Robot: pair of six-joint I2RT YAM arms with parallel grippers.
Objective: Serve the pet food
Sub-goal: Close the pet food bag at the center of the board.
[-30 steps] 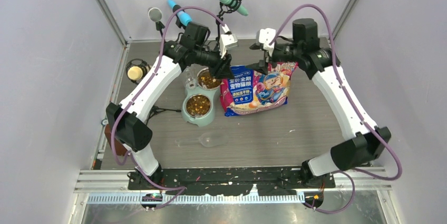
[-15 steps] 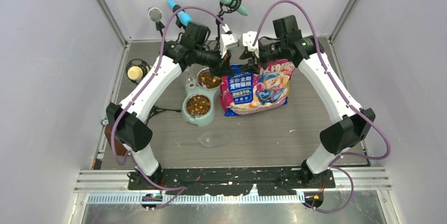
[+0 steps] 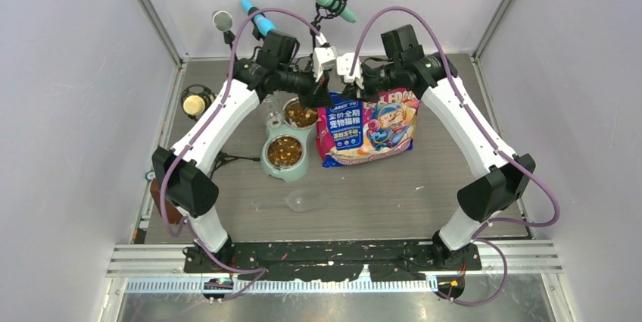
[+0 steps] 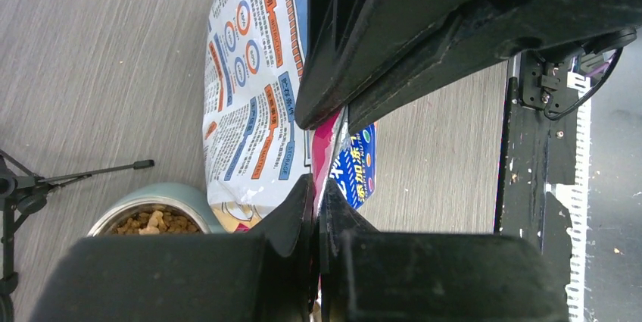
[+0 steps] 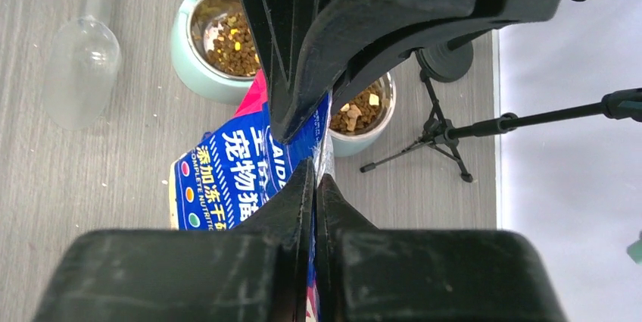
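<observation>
The glossy pink, white and blue pet food bag [image 3: 371, 129] lies at mid-table with its top edge lifted. My left gripper [image 3: 324, 98] is shut on the bag's top left corner; the pink edge [image 4: 327, 144] runs between its closed fingers [image 4: 318, 186]. My right gripper [image 3: 350, 96] is shut on the same edge just to the right, and the foil rim [image 5: 324, 157] disappears between its tips [image 5: 315, 174]. Brown kibble fills both steel bowls [image 3: 285, 151] [image 3: 301, 116] of the mint-green feeder [image 3: 266, 163], left of the bag. The bag's contents are hidden.
A clear plastic scoop [image 3: 303, 201] lies on the table in front of the feeder. Microphones on small tripods [image 3: 333, 0] [image 3: 223, 20] and a yellow-tipped stand [image 3: 195, 102] crowd the back and left edge. A tripod leg [image 5: 439, 129] stands right beside the far bowl.
My right gripper moved left along the bag's top edge until close beside the left one, then shut on it. My left gripper shut on the corner and has stayed put.
</observation>
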